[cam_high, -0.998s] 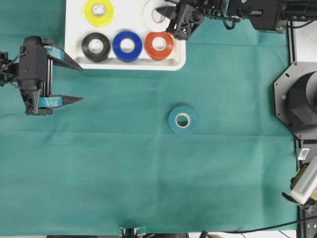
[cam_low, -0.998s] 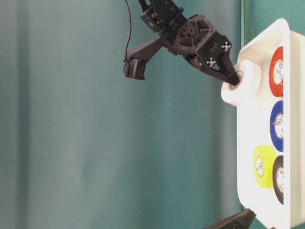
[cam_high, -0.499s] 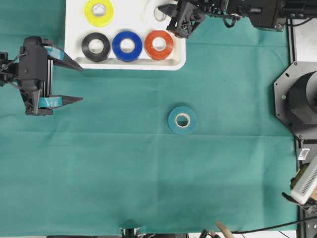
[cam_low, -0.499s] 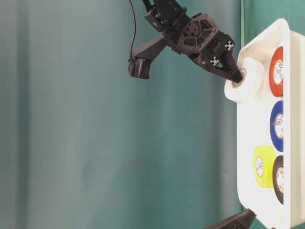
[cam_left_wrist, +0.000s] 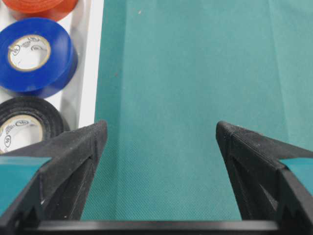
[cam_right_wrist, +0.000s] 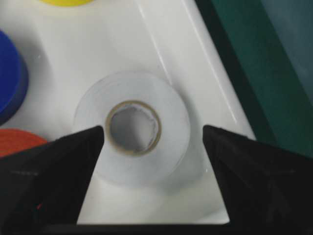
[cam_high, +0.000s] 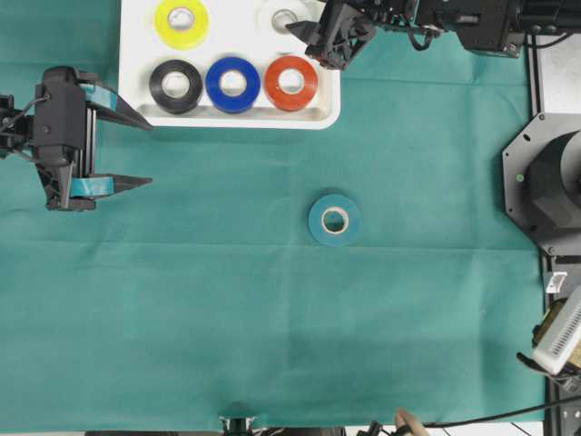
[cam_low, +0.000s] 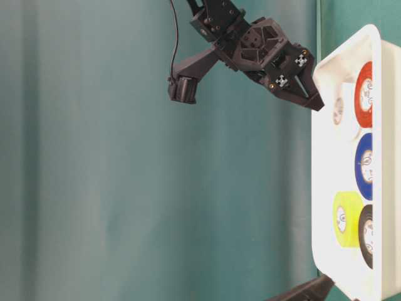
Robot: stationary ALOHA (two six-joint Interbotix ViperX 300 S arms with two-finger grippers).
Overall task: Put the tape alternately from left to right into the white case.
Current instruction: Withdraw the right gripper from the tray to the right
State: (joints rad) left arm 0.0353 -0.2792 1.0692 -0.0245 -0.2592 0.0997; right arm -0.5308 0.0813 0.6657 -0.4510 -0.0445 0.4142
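Overhead exterior shows the teal tape roll (cam_high: 334, 219) alone on the worktop, below the white case (cam_high: 329, 111); light and stiff, graspable across its rim, both hands gaping empty

Bench (cam_high: 227, 345): covered edge to edge in a teal-green cloth (cam_high: 436, 136), smooth, with faint fold creases running across it. Right of the cloth's edge: a pale strip of bare surface (cam_high: 537, 82), a grey octagonal mount (cam_high: 545, 182), black cables (cam_high: 490, 420). Lighting: even, diffuse, soft shadows only.
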